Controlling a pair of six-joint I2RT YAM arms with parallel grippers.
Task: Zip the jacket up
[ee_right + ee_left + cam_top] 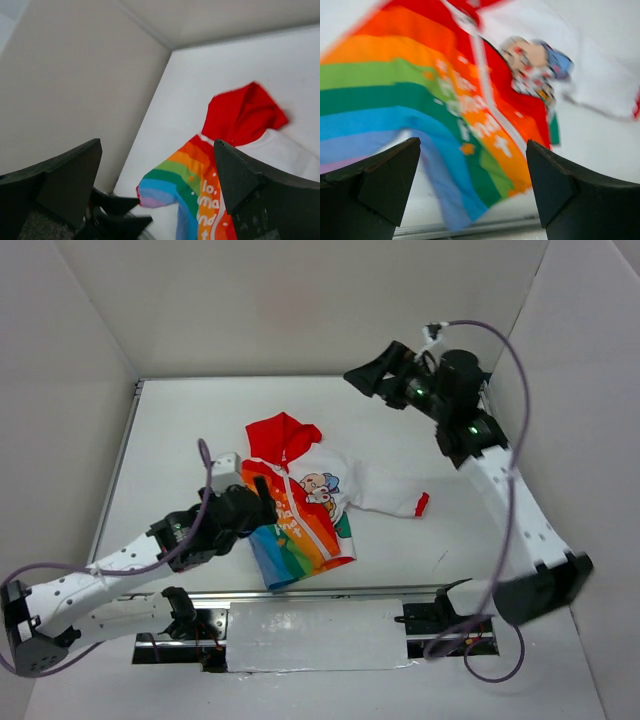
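Your left gripper [264, 498] is moving well above the small child's hooded jacket [305, 510], at the 9 o'clock edge of its rainbow-striped half. In the left wrist view its black fingers [385, 180] stand spread wide with nothing between them. The striped cloth with white lettering lies well below them, blurred. The fingertips do not touch the fabric.

The jacket lies flat near the middle of the white table [180, 430]. Its red hood [283, 438] points to 12 o'clock and its hem to 6 o'clock. The rainbow half is on the 9 o'clock side and the white half with cartoon animals is on the 3 o'clock side. A white sleeve stretches out toward 4 o'clock and ends in a red cuff [422, 504]. The white front zipper [485, 75] runs down between the two halves. The pictures are too soft to show how far it is closed.

Your right gripper [362, 375] is raised near the back wall [300, 310], at about 1 o'clock from the jacket and well apart from it. In its wrist view the fingers [235, 180] are also spread wide and hold nothing. The hood and the rainbow sleeve show far below, between them.
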